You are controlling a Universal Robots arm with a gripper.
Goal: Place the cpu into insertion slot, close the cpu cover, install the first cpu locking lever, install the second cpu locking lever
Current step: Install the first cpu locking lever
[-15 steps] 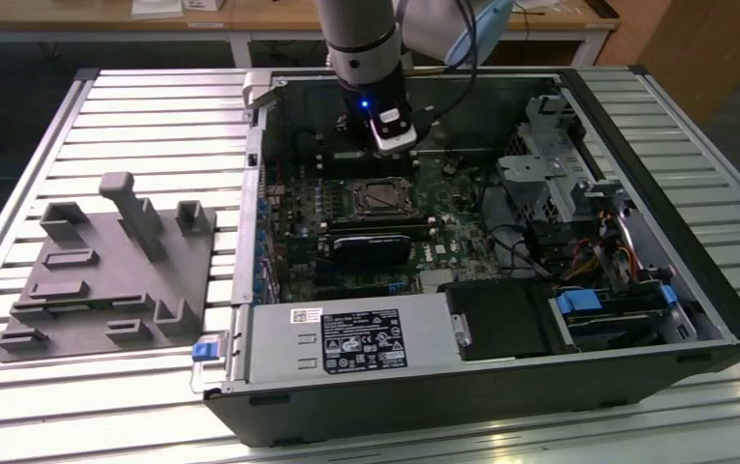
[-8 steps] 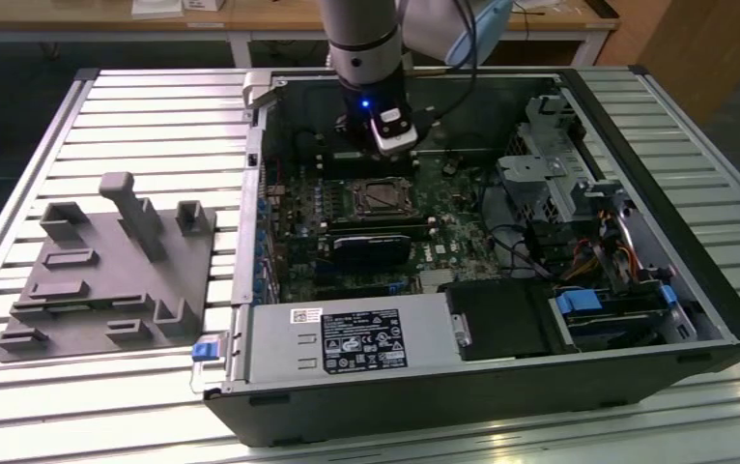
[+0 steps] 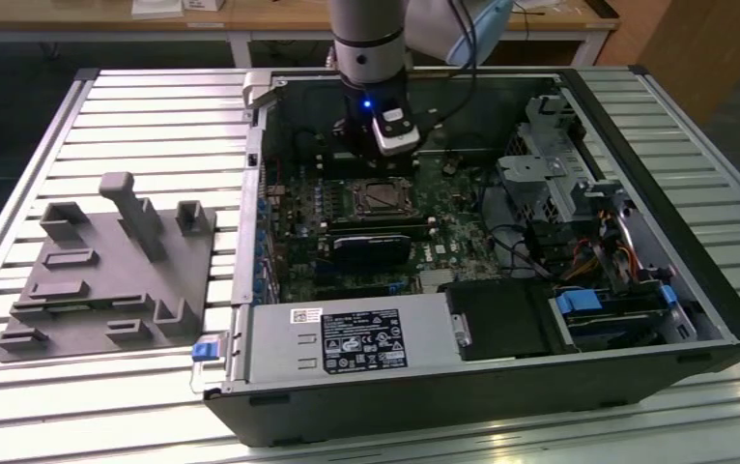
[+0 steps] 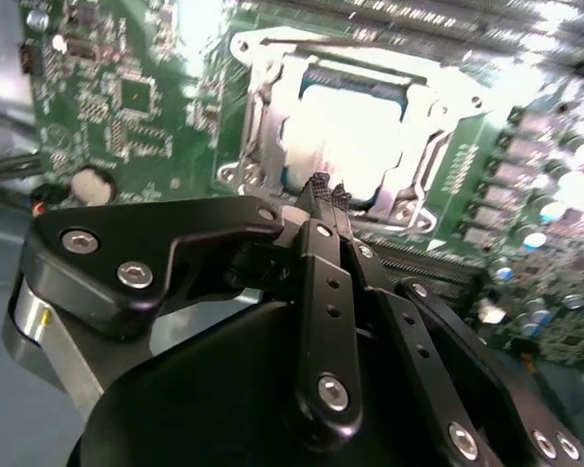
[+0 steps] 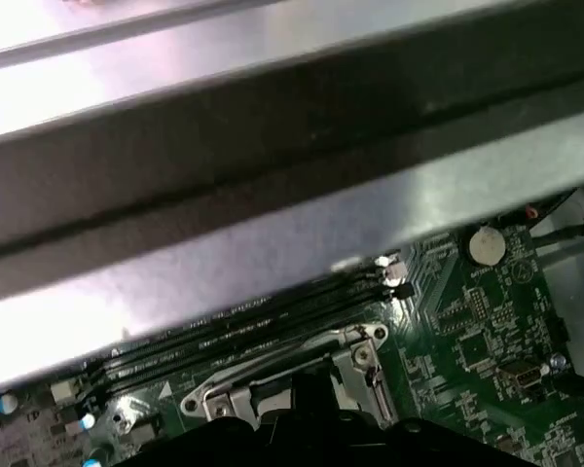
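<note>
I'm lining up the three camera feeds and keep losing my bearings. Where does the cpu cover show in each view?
Exterior view: the cpu cover lies mid-board inside the open case, just below the gripper.
Second wrist view: the cover frames the pale cpu, just beyond the closed fingertips.
First wrist view: its silvery edge sits beside the memory slots.
Shared landmark: the green circuit board.

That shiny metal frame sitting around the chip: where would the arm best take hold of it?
Probably at its outer rim, coming from above. The cpu cover lies flat on the green board, framing the cpu, so only its thin edge gives anything to pinch. The edge nearest the gripper looks easiest to reach.
</note>
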